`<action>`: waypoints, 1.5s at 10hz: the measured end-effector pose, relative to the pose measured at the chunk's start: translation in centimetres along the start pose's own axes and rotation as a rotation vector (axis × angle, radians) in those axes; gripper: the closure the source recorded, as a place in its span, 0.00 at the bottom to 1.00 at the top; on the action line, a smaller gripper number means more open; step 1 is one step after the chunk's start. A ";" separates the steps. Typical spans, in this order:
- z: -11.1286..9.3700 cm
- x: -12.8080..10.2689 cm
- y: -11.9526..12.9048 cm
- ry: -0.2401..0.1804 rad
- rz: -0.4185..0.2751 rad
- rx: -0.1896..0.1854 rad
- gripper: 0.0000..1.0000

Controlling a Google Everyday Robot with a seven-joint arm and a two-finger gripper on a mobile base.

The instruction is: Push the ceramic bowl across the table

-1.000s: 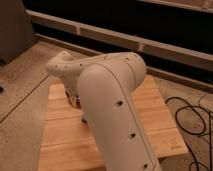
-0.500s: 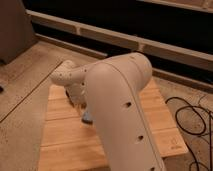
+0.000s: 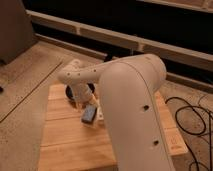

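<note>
Gripper (image 3: 71,95) hangs low over the far left part of the table (image 3: 65,145), tucked under the white wrist link, which hides most of it. Released or clenched: cannot tell. Nothing shows it grasping anything.

The ceramic bowl (image 3: 85,92) is directly behind the gripper in the camera view. It shows only as a dark round shape, partly covered by the forearm. Touching or a hair apart: cannot tell, since the wrist blocks the contact line.

A blue-grey block (image 3: 89,115) lies flat on the planks, nearer the camera than the gripper and a little right of it. It sits close to the bowl but apart from it. The big upper arm (image 3: 132,115) fills the right half of the view and hides the table beyond the bowl. Speckled floor (image 3: 22,100) lies left of the gripper, and black cables (image 3: 192,117) lie far right on the floor.

Step, as a judgement: gripper set at the bowl, either at the start of the push or in its early part, with the bowl near the far left end of the table.

The next move calls for a low, steady sideways sweep, keeping the gripper's height at the bowl's wall so it slides and does not tip. The line should pass clear of the block.
</note>
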 end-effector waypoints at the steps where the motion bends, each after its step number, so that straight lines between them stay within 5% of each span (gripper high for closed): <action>1: 0.0 -0.4 1.1 -0.008 -0.074 -0.011 0.35; 4: 2.1 0.0 2.9 0.034 -0.211 -0.035 0.35; 7: 3.6 -0.1 2.1 0.060 -0.231 -0.041 0.35; 15: 7.3 -5.1 -0.5 0.063 -0.281 -0.093 0.35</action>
